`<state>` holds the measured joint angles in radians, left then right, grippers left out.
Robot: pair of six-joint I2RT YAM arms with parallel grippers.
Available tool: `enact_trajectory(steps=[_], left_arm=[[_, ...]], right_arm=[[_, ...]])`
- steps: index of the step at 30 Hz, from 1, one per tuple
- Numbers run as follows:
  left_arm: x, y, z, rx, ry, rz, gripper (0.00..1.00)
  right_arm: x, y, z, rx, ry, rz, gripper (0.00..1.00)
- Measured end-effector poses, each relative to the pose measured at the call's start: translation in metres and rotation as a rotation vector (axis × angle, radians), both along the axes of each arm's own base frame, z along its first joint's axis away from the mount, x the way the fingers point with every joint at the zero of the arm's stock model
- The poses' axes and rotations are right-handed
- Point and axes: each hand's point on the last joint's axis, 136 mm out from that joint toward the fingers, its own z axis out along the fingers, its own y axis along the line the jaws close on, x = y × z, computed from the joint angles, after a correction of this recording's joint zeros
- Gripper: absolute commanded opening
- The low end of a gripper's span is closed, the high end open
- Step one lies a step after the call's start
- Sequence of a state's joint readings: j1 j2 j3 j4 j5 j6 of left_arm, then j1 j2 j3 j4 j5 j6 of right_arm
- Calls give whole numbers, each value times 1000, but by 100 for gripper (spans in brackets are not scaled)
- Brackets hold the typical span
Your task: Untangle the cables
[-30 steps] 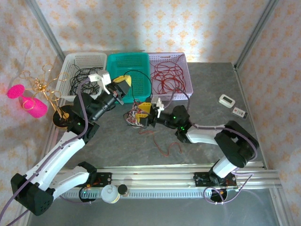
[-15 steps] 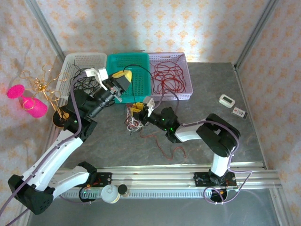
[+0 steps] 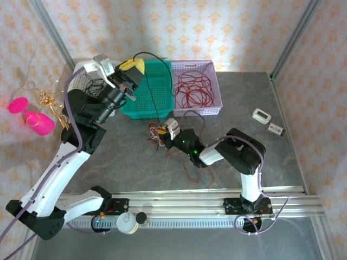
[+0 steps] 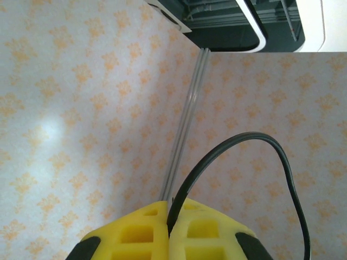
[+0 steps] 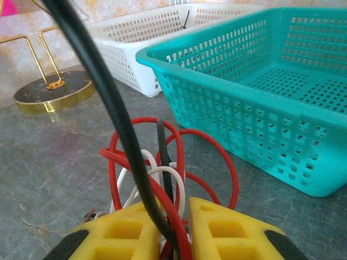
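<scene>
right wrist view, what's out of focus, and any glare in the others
right wrist: black cable close to the lens is soft, teal basket crisp; left wrist: pale glare patch on the wallpaper; top external: bright spot on the back wall

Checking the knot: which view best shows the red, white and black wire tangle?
Right wrist: the red, white and black wire tangle sits close, strands distinct. Top external shows it tiny; left wrist, one black strand.

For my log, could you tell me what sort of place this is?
Likely a staged robot test cell: wallpapered walls on metal posts, a mounting rail along the near edge, and sorting baskets.
</scene>
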<state>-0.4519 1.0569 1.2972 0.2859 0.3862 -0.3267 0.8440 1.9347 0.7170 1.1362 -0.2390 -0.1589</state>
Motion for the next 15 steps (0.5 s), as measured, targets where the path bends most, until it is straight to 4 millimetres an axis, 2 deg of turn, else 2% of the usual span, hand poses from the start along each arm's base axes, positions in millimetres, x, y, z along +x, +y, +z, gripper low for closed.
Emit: enact_trajectory(steps=[5, 15], left_arm=[[3, 2, 20, 8, -10, 29, 0], [32, -10, 35, 107, 49, 62, 0]], right_arm=[[2, -1, -16, -22, 0, -9, 15], [10, 3, -10, 23, -49, -28, 14]])
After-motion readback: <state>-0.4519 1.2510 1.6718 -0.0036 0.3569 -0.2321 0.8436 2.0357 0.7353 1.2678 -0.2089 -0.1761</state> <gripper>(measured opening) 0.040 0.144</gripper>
